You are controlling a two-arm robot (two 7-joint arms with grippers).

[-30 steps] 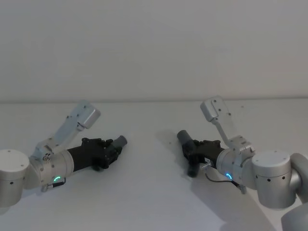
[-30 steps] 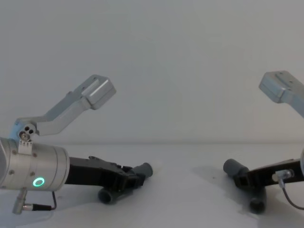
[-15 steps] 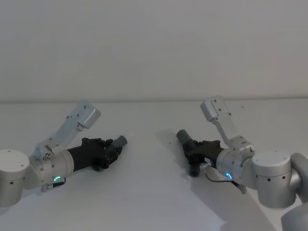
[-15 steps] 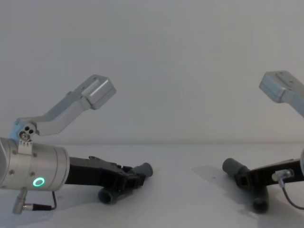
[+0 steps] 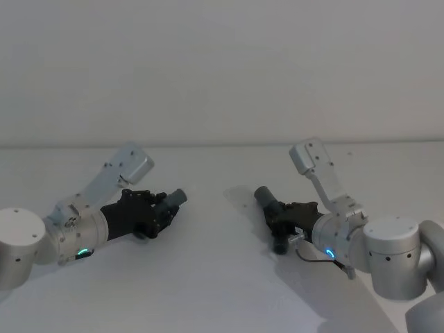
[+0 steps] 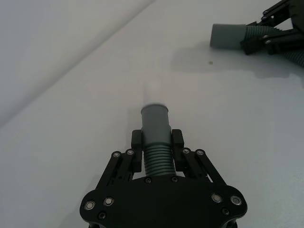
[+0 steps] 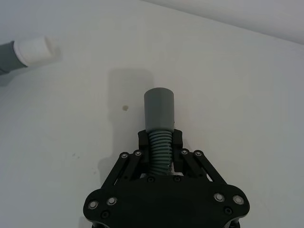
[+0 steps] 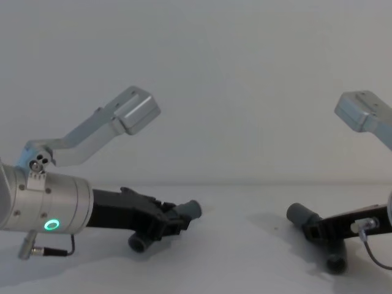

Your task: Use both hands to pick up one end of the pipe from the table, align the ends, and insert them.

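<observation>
The left gripper (image 6: 156, 141) pinches the left piece (image 6: 157, 159) by its ribs, the right gripper (image 7: 160, 137) the right piece (image 7: 160, 152). Both sit low by the table (image 5: 222, 291), cuffs (image 5: 178, 197) well apart. Grasping looks done; next the cuffs must face on one line.

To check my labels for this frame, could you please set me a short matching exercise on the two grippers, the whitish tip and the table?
Things: 1 left gripper; 2 right gripper; 3 whitish tip; 4 table.
States: A white, flat and matt; B shut on the plain-cuffed piece; C juts from the tipped piece; D shut on the tipped piece.
Pairs: 1-D, 2-B, 3-C, 4-A.
</observation>
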